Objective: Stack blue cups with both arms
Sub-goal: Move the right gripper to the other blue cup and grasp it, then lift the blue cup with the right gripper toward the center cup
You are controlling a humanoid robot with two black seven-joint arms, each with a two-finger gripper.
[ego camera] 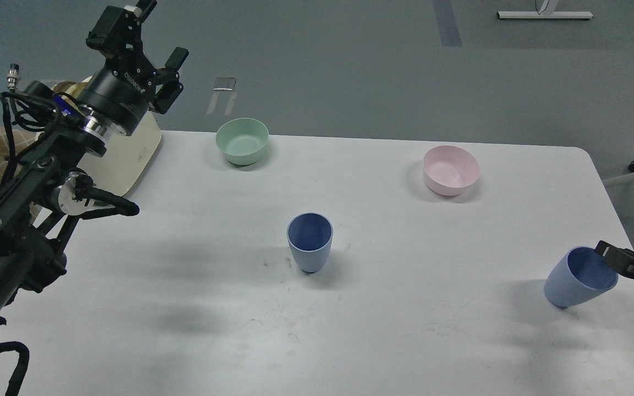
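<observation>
Nearest, by the table's (pixel 350 341) right edge, the right gripper (pixel 606 254) pinches a tilted blue cup (pixel 578 280) by its rim, likely to carry it. Mid-table a second cup (pixel 310 242) stands upright, ready to receive it. Above the far-left corner, the left gripper (pixel 154 55) hangs open and empty.

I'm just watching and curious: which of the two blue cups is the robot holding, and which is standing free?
The tilted blue cup at the table's right edge, its rim gripped by the right gripper. The other blue cup stands upright mid-table, untouched.
</observation>
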